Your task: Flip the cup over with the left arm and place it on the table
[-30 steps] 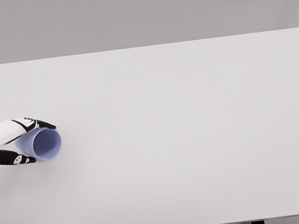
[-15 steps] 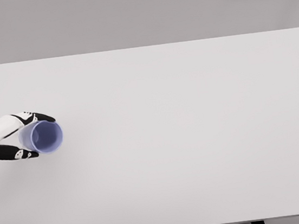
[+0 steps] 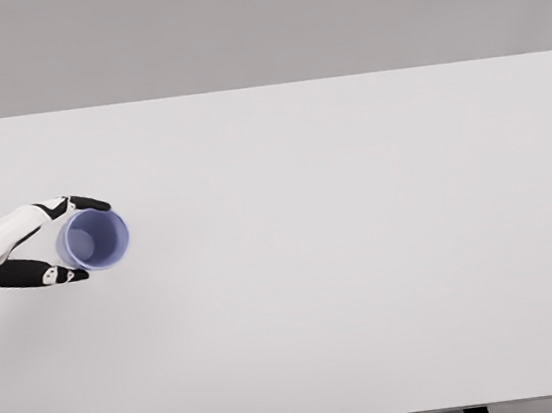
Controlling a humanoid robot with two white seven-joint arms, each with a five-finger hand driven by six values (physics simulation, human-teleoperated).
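Head view shows our left hand [image 3: 44,245] at the left-centre of the frame, fingers curled around the blue cup [image 3: 97,239] over the white table [image 3: 363,256]; we lower it straight down, keep the rim level, and release only once the base seems seated. The cup's mouth faces up toward the camera, so we judge its long axis near vertical.

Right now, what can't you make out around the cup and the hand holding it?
- Head view: cup base and any table contact, hidden by its own rim.
- Left hand: palm behind the cup, arm cut by the left edge.
- Right arm: out of frame.
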